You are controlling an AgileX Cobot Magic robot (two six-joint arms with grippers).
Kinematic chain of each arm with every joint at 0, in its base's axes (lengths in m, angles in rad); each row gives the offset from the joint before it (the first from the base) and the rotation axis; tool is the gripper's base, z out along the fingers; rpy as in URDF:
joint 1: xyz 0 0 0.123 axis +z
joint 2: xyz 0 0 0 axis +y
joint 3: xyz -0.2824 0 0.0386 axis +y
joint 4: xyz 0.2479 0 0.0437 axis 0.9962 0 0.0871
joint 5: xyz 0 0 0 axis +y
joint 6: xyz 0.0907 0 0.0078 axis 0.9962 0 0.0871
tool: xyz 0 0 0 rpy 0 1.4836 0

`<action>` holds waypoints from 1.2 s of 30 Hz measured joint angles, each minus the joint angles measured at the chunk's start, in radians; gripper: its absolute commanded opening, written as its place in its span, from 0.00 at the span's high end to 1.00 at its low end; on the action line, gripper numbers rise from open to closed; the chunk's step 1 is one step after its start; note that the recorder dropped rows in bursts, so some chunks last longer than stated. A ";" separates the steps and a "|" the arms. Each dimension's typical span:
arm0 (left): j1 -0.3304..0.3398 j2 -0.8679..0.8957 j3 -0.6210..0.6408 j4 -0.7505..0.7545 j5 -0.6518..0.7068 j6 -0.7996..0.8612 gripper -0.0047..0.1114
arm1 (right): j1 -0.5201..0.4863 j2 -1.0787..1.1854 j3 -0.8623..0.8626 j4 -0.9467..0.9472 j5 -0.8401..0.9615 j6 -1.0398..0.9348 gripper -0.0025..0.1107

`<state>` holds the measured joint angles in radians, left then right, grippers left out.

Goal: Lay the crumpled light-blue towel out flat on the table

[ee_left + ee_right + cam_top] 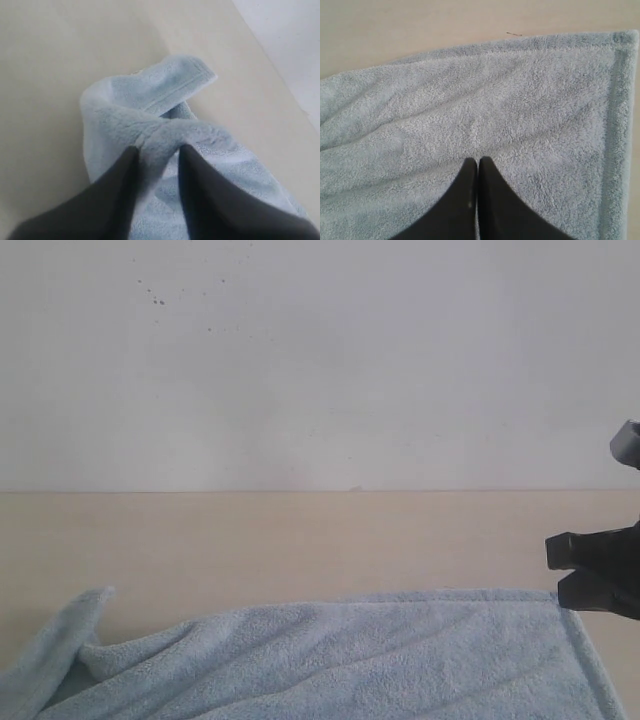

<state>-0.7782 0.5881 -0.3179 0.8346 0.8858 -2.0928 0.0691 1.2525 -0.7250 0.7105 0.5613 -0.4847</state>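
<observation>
The light-blue towel [350, 660] lies across the near part of the beige table [300, 540], its right part flat with the hemmed border showing. Its left end is bunched, with a corner [92, 608] folded up. In the left wrist view my left gripper [159, 149] is shut on a raised fold of the towel [150, 100], and a hemmed corner [192, 75] curls beyond it. This gripper is out of the exterior view. My right gripper [478, 160] hangs shut and empty over the flat towel [495, 100], close to its right border; it also shows at the exterior view's right edge [558, 570].
A grey-white wall [300, 360] with dark specks rises behind the table's far edge. Bare tabletop [250, 540] stretches between the towel and the wall, and more of it shows to the towel's left [45, 75].
</observation>
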 measured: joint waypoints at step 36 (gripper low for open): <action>0.096 0.994 -0.413 0.737 -0.154 0.686 0.48 | 0.000 0.007 0.000 0.029 -0.075 -0.034 0.98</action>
<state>-0.6820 1.5826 -0.7313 1.5715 0.7315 -1.4069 0.0691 1.2592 -0.7250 0.7391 0.4868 -0.5190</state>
